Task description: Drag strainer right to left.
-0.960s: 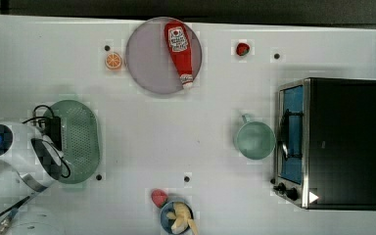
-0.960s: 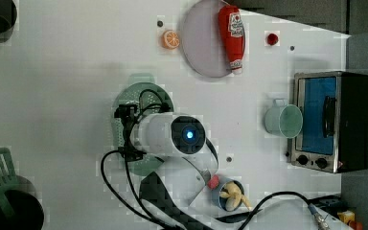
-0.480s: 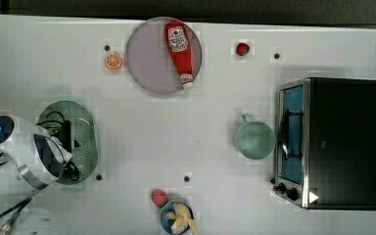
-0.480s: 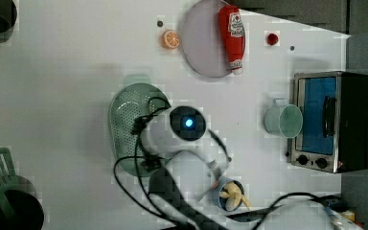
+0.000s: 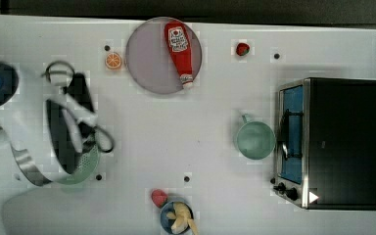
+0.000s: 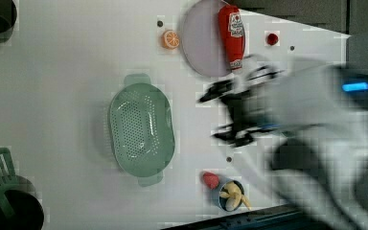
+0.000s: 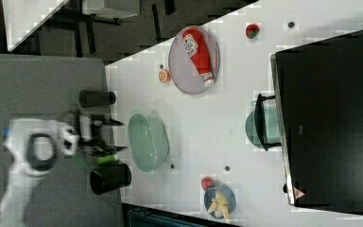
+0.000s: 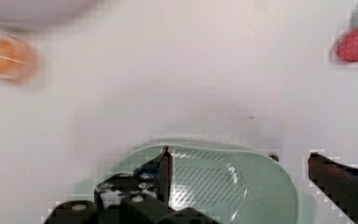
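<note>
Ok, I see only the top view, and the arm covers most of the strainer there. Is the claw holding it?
Observer: No. In the wrist view the claw is open, with nothing between its fingers.
Operator: Does it touch the strainer?
Observer: The left view shows the strainer whole, with bare table between it and the claw, which is on the left view's right.
Operator: Is something inside it?
Observer: No, its holed bottom is bare.
</note>
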{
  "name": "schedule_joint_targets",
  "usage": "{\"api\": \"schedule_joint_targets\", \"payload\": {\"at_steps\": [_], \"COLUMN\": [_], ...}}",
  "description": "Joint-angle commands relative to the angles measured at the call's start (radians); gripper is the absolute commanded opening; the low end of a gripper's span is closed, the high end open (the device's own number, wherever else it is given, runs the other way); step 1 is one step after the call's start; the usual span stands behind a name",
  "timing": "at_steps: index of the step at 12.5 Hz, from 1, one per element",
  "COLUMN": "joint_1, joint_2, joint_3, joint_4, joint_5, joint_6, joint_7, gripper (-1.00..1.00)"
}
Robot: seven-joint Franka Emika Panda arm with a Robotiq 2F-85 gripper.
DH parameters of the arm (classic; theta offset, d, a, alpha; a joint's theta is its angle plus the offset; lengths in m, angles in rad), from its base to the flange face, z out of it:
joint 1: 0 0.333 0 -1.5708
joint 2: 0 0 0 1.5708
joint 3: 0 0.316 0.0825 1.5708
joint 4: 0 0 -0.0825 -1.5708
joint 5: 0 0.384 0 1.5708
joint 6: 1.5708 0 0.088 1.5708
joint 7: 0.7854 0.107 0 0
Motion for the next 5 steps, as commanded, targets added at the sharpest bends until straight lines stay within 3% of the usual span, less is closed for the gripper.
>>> {"api": "schedule_joint_targets", "payload": {"at_steps": [1,5], "joint_1": [-0.039,-0.075], "joint_2": [-0.144,-0.288], "joint_3": [-0.143,-0.331], "joint_4": [0.008,0.046], "joint_5": [-0.004,-0.154], "joint_6": [-0.049,-0.182], "joint_7": [-0.289,-0.674], "gripper": [1.0,1.0]}}
